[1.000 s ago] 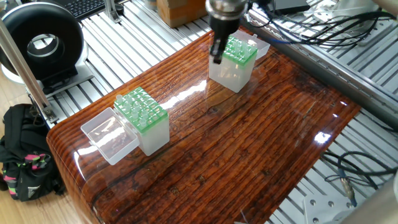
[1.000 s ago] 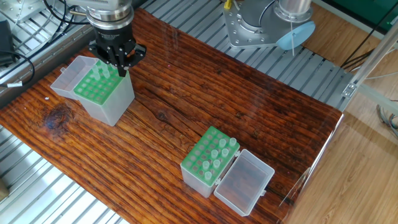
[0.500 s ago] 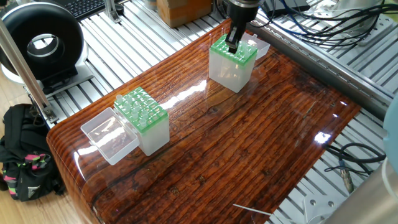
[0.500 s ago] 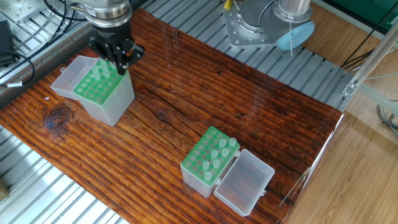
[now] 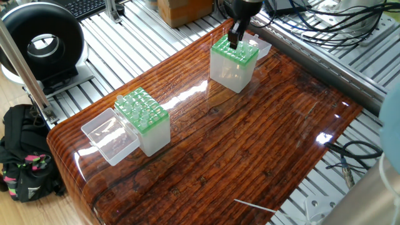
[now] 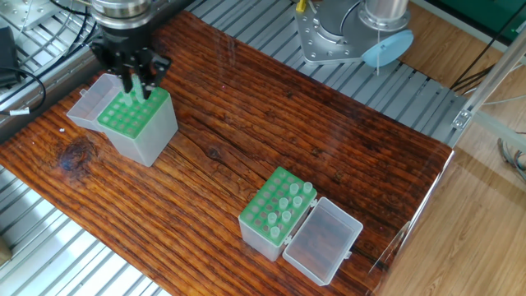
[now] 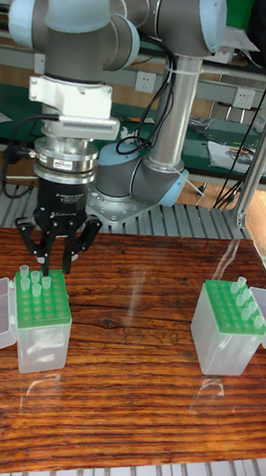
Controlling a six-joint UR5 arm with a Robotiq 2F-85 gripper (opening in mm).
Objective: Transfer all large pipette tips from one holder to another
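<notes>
Gripper (image 7: 54, 260) hangs low over the far holder (image 6: 138, 125), fingers open beside the large pipette tips (image 7: 46, 275), nothing between them. Several tips (image 6: 293, 198) stand in the other holder (image 6: 275, 214), well apart across the wooden table (image 6: 329, 140).

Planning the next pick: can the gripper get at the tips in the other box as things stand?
Probably yes. The tips stand upright in the open box, lid folded aside, nothing above them; the gripper is over the far box.
</notes>
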